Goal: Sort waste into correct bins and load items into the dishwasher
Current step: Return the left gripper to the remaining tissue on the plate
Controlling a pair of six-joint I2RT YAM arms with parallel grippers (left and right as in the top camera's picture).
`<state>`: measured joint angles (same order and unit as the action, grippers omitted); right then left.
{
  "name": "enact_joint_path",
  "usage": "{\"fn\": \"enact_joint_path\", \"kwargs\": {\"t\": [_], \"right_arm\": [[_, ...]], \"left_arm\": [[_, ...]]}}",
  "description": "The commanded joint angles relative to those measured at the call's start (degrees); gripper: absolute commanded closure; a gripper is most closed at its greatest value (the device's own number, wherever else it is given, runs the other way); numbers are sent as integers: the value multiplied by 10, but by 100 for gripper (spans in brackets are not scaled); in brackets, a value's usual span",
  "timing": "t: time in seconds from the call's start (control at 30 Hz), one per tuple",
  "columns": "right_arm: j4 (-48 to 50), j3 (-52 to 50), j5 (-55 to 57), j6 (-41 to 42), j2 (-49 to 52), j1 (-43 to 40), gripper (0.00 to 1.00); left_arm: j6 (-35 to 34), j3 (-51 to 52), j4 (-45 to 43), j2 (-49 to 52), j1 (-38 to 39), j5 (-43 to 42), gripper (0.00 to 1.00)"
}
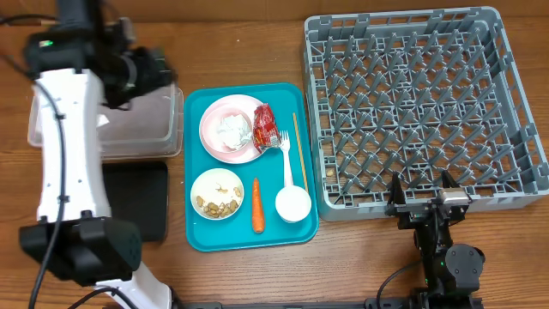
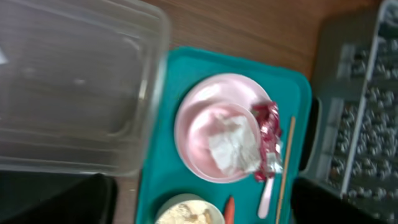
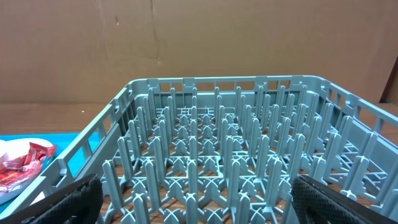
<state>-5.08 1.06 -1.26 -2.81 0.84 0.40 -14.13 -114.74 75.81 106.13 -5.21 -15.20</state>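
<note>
My left gripper (image 1: pixel 157 72) hangs open and empty over the right end of the clear tub (image 1: pixel 129 129), one of the bins. In the left wrist view its dark fingers (image 2: pixel 55 199) frame the teal tray. The pink plate (image 2: pixel 214 127) carries a crumpled napkin (image 2: pixel 234 143) and a red wrapper (image 2: pixel 268 138). Beside it lie a chopstick (image 1: pixel 297 142) and a white fork (image 1: pixel 286 159). A bowl of food bits (image 1: pixel 217 193), a carrot (image 1: pixel 256 206) and a white cup (image 1: pixel 292 203) sit in front. My right gripper (image 1: pixel 425 202) stands open at the front edge of the grey dishwasher rack (image 1: pixel 420 103).
The flat black tray (image 1: pixel 137 199) lies in front of the clear tub, partly under my left arm. The teal tray (image 1: pixel 196 163) sits between the bins and the rack. In the right wrist view the rack's pegs (image 3: pixel 230 155) fill the space ahead, with a brown wall behind.
</note>
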Motion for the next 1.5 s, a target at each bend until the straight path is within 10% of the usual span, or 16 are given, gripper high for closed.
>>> {"fn": "enact_joint_path", "kwargs": {"t": [0.0,0.27,0.6,1.47], "right_arm": [[4,-6,-2,0,-6,-2,0],[4,-6,-2,0,-6,-2,0],[4,-6,-2,0,-6,-2,0],[4,-6,-2,0,-6,-2,0]], "left_arm": [[30,9,5,1,47,-9,0],[30,27,5,33,167,-7,2],[-54,27,5,117,268,114,29],[-108,27,-16,218,270,184,44]]}}
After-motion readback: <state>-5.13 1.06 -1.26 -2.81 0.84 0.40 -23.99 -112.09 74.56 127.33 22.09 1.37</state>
